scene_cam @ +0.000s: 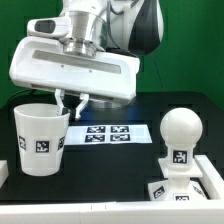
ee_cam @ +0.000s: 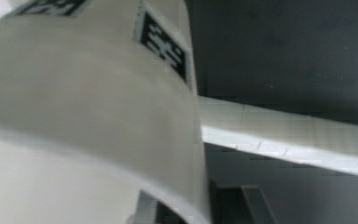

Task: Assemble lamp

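The white tapered lamp shade [scene_cam: 40, 140] is held off the table, open side up, at the exterior view's left, with square tags on its wall. My gripper [scene_cam: 72, 100] is at its rim on the exterior view's right side. In the wrist view the shade [ee_cam: 78, 110] fills most of the picture and its wall runs down between my two dark fingers, so the gripper [ee_cam: 208, 206] is shut on the wall. The round-headed bulb [scene_cam: 181, 129] stands upright in the blocky base [scene_cam: 186, 186] at the exterior view's right, far from the gripper.
The marker board [scene_cam: 108, 133] lies on the black table between the shade and the base. A white block [scene_cam: 3, 172] shows at the exterior view's left edge. A pale strip [ee_cam: 291, 142] crosses the dark table in the wrist view.
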